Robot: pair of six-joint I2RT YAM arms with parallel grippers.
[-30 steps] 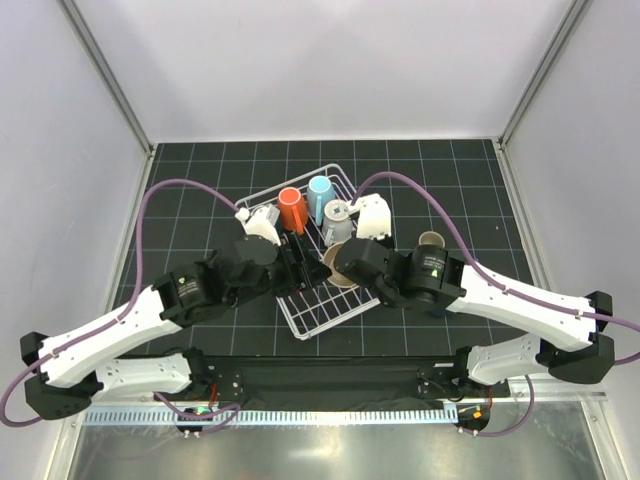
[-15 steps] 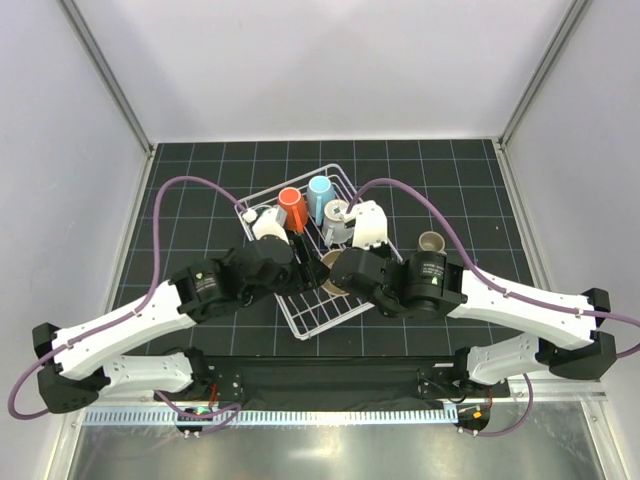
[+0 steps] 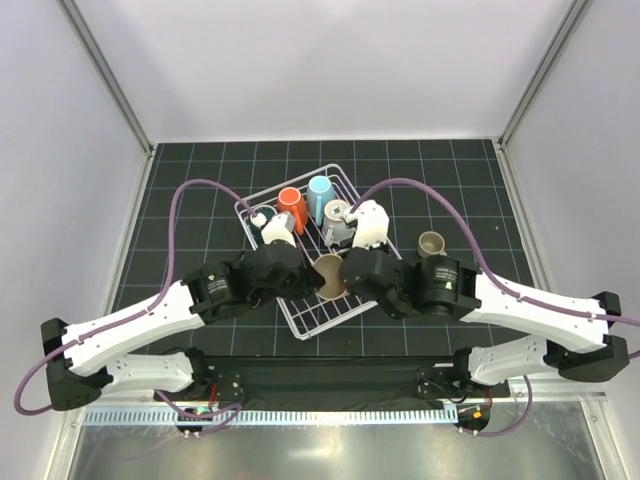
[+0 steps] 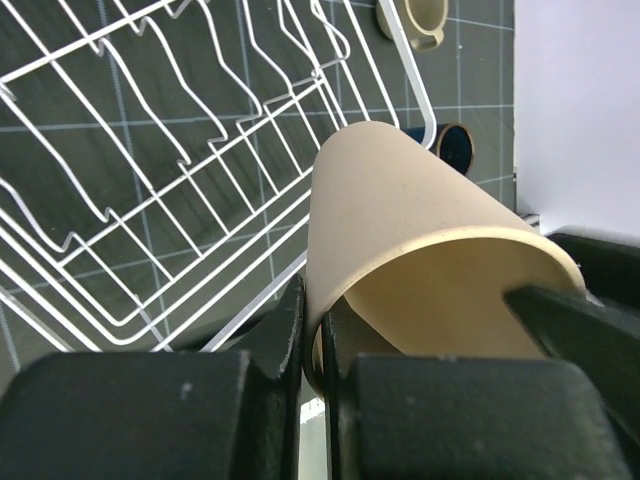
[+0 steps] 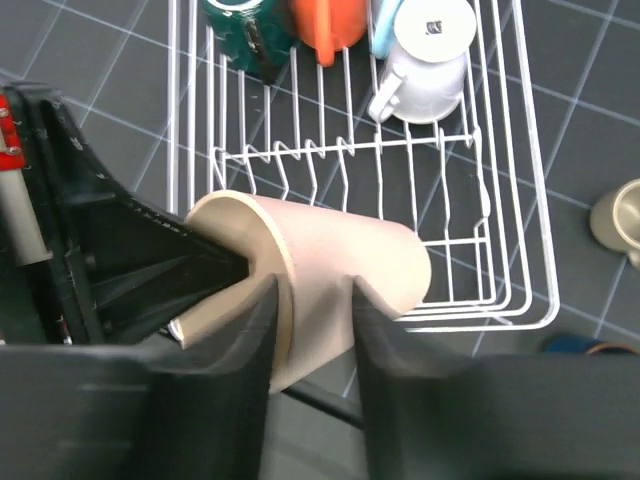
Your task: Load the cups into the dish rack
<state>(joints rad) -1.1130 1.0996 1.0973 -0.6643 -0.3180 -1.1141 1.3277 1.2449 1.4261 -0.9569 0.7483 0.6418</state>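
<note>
A tall beige tumbler lies on its side in the air over the near edge of the white wire dish rack, mouth toward the left arm. My left gripper is shut on the tumbler, pinching the rim wall, one finger inside. My right gripper stands open against the tumbler, its fingers apart over the rim end. Orange, light blue, white and dark teal cups stand at the rack's far end.
A small olive-beige cup stands on the black gridded table right of the rack. A navy cup sits on the table near the rack's corner, hidden under the right arm from above. Plate tines cross the rack's middle.
My left gripper has moved in to the tumbler's mouth and shut on its rim. My right gripper, shut on the tumbler before, has parted its jaws.
</note>
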